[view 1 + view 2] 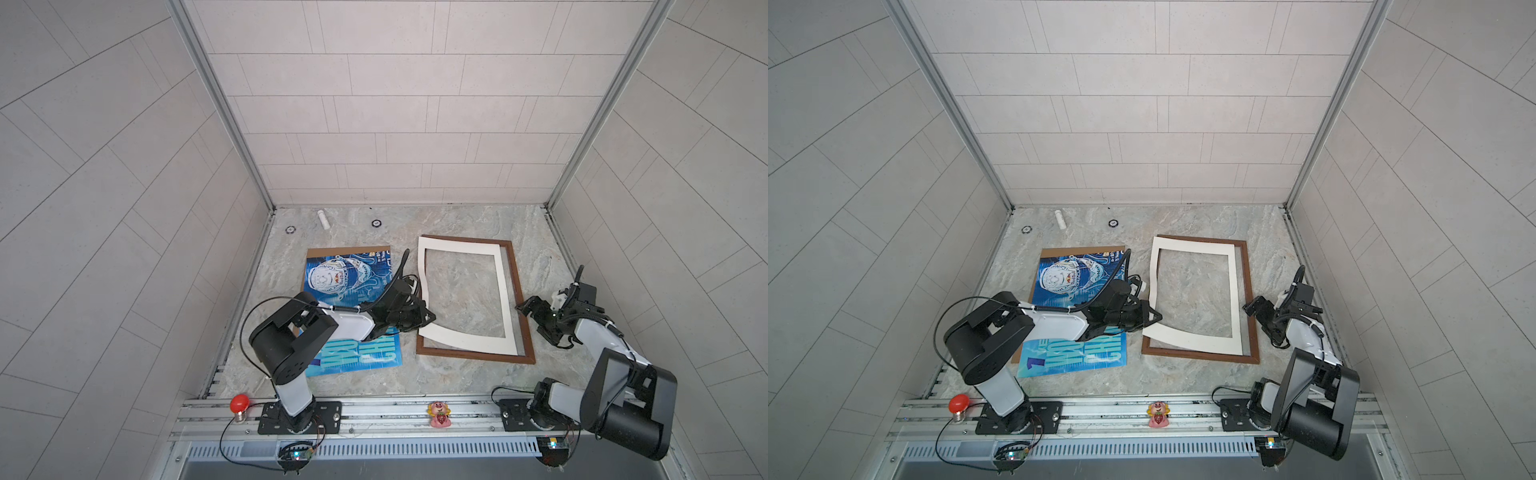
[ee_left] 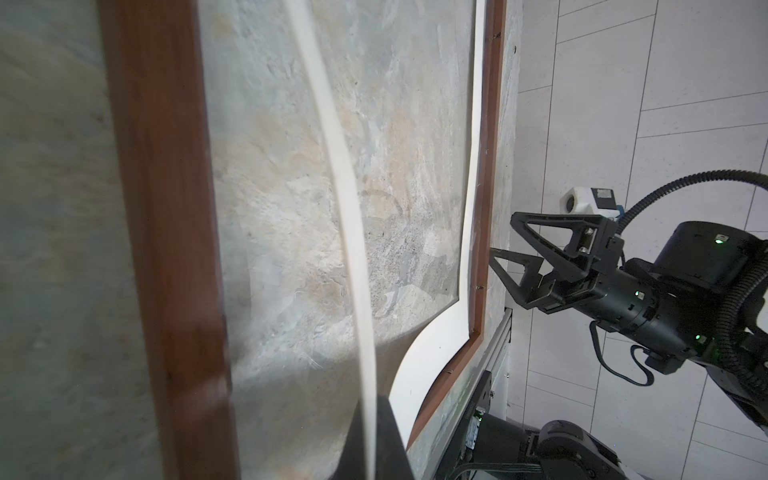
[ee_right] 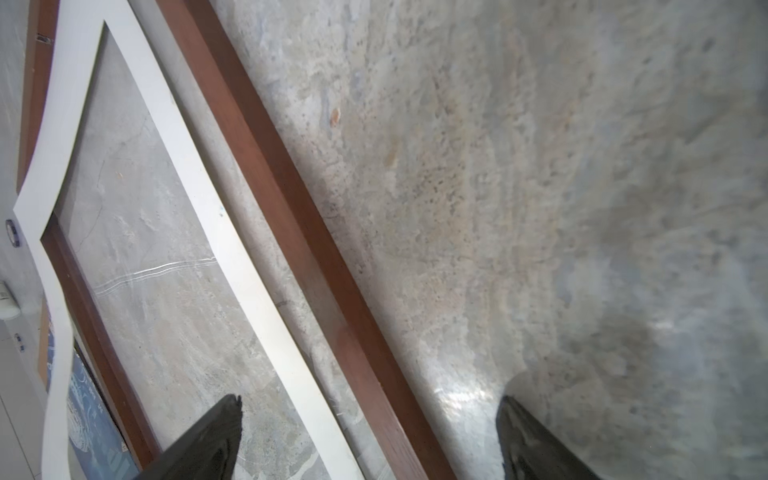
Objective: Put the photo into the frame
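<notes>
The photo, a blue print with a white helmet, lies face up on a brown cardboard board at the left; my left arm hides part of it. To its right the dark-brown frame lies flat. A white mat rests in the frame, its left side raised and bowed. My left gripper is shut on that raised edge of the mat. My right gripper stands open over the frame's right rail, holding nothing.
A white tube and two small round black things lie by the back wall. A red bulb and a pink figurine sit on the front rail. Tiled walls close in three sides.
</notes>
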Controlling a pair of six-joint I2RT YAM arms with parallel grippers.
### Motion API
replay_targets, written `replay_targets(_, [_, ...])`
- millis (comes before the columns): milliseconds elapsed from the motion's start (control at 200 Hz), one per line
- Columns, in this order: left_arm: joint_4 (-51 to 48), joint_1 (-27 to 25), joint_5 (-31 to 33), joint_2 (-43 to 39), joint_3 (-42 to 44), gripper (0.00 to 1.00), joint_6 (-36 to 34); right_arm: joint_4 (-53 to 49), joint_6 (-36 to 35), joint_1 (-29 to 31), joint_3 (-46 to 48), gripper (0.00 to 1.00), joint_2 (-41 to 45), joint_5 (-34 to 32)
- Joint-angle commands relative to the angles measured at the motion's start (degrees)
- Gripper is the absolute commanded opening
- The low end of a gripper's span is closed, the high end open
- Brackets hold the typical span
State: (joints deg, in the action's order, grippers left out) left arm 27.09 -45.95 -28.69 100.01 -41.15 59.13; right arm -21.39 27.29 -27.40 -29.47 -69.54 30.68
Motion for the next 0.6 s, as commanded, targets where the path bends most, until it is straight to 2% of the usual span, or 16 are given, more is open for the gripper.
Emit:
replay_targets(0, [-0.11, -0.93, 0.8, 2.29, -1.98, 0.0, -1.4, 0.41, 0.76, -0.22, 1.1, 0.91, -1.89, 0.47])
replay_targets(460, [0.12, -2.19, -0.84, 8.38, -6.76, 0.0, -2.19, 1.46, 0.49, -0.21, 1.03, 0.86, -4.43, 3.75])
replay_targets(595, [-0.96, -2.31, -0.15, 7.93, -6.59, 0.1, -2.56, 1.87, 0.53, -0.25, 1.4, 0.86, -4.63, 4.13])
